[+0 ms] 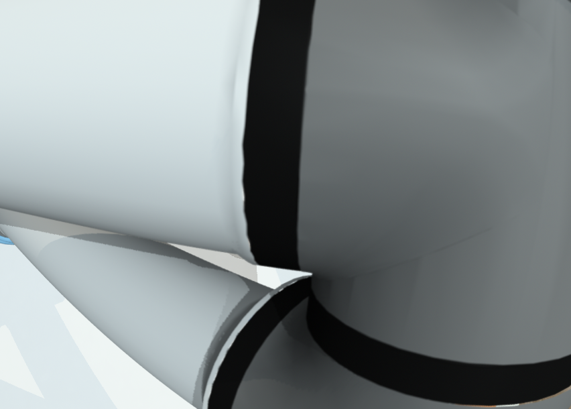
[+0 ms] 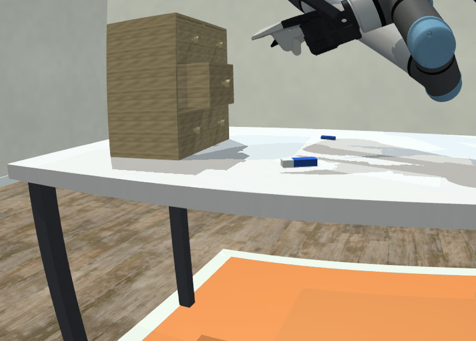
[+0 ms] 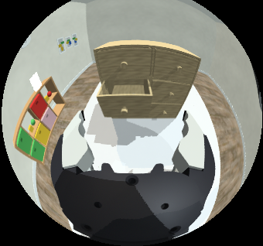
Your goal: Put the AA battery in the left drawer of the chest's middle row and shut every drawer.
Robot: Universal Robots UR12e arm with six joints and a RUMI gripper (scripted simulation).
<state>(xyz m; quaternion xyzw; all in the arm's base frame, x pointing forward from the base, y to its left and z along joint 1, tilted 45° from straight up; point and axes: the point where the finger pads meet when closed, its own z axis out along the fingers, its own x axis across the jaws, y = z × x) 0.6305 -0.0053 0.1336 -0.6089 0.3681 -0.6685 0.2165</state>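
Blocking the top view: the arm (image 1: 143, 94) (image 2: 417, 3) covers most of it, and we cannot see the gripper, chest or drawers there.
AA battery: we cannot make it out in any current view, so we cannot tell where it is.
Open drawer: the left middle drawer (image 2: 220, 90) (image 3: 112, 105) stands pulled out; its front panel hides part of its floor from the wrist view.
Gripper (image 2: 262, 41) (image 3: 133, 110): its fingers are spread wide with nothing between them, and it hangs in front of the chest, clear of it.
Chest (image 2: 142, 86) (image 3: 131, 45): it stands upright; the other visible drawers look shut.
Drawer fronts: the exterior view shows the lower left one, hidden at the wrist; the wrist view shows the middle right one, hidden outside.
Table (image 2: 238, 198) (image 3: 147, 149): only the exterior view shows the blue-and-white block (image 2: 304, 161) and, farther back, a small blue cylinder (image 2: 328, 137), too small for us to identify.
Shelf unit (image 3: 58, 90): only the wrist view shows its colourful compartments fully, off to the left.
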